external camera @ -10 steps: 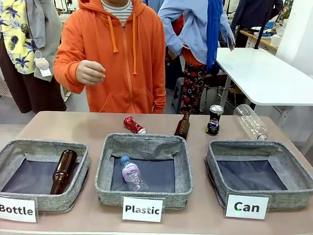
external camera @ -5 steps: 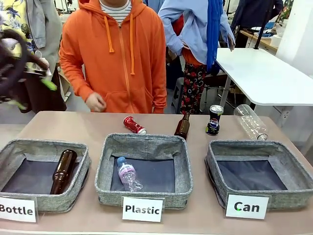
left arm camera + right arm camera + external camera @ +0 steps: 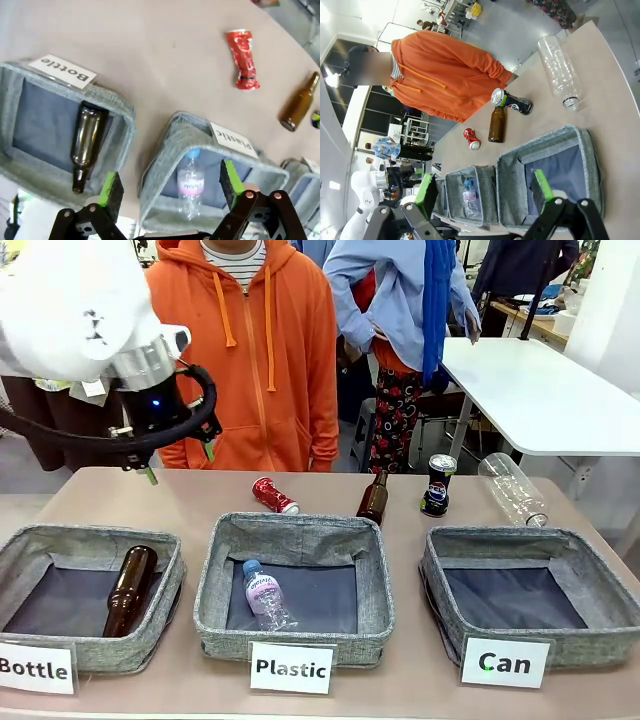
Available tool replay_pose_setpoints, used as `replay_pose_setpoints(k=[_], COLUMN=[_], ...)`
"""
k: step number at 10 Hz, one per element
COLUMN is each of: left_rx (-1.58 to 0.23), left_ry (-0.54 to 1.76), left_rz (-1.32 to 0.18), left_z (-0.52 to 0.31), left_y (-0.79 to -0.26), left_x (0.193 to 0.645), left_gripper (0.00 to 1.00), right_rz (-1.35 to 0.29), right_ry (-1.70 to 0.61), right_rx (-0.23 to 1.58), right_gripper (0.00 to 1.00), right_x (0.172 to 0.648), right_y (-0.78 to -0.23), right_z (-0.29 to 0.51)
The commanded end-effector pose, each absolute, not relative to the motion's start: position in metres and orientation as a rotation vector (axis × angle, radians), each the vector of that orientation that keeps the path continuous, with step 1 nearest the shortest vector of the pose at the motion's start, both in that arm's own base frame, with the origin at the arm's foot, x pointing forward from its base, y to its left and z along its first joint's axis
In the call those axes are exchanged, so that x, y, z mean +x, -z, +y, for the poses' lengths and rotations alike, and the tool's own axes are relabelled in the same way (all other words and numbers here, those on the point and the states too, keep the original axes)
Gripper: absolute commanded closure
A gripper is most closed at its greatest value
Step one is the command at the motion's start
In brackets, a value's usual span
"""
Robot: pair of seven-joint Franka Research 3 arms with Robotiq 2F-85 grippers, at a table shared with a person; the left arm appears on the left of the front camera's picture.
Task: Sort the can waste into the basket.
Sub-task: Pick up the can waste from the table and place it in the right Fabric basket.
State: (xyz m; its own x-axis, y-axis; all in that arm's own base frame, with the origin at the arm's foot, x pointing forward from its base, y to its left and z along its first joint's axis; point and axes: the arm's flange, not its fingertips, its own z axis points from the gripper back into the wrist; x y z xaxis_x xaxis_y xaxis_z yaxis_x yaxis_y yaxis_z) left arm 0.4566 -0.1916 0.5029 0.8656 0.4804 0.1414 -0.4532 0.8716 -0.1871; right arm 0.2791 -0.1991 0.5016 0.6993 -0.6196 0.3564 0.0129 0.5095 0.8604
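Red crushed can [image 3: 242,59] lies on the table ahead of the left tool [image 3: 171,182], past the Plastic bin [image 3: 165,150]. Dark can [image 3: 512,104] stands farther along, w/ a brown bottle [image 3: 299,102] between the two. Can basket [image 3: 540,142] sits just ahead of the right tool [image 3: 483,190], nothing in it. Both tools spread wide, holding nothing. Step, I'd say: approach for 1st pick, no can sorted yet. Next prob. needs the left tool lowered over the red can, fingers either side, then closed.
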Motion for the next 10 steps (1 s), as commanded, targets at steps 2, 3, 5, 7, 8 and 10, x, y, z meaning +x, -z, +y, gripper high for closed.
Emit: replay_pose_setpoints(k=[2, 3, 5, 7, 8, 10], left_rx=[-0.15, -0.15, -0.15, -0.031, -0.03, -0.01], left_ry=[-0.491, -0.491, -0.491, -0.223, 0.037, 0.226], left_rz=[-0.186, -0.186, -0.186, -0.151, -0.166, -0.173], left_z=[-0.192, -0.192, -0.192, -0.212, -0.228, -0.252], left_y=[-0.503, -0.503, -0.503, -0.501, -0.498, -0.487], left_x=[0.457, 0.457, 0.457, 0.497, 0.516, 0.533], left_gripper=[0.0, 0.0, 0.0, 0.0, 0.0, 0.0], right_rz=[-0.749, -0.749, -0.749, -0.749, -0.749, -0.749], right_ry=[0.403, 0.403, 0.403, 0.403, 0.403, 0.403], right_rx=[0.985, 0.985, 0.985, 0.985, 0.985, 0.985], right_gripper=[0.0, 0.0, 0.0, 0.0, 0.0, 0.0], right_x=[0.282, 0.282, 0.282, 0.282, 0.282, 0.282], right_y=[-0.501, -0.501, -0.501, -0.501, -0.501, -0.501], right_z=[-0.2, -0.2, -0.2, -0.2, -0.2, -0.2])
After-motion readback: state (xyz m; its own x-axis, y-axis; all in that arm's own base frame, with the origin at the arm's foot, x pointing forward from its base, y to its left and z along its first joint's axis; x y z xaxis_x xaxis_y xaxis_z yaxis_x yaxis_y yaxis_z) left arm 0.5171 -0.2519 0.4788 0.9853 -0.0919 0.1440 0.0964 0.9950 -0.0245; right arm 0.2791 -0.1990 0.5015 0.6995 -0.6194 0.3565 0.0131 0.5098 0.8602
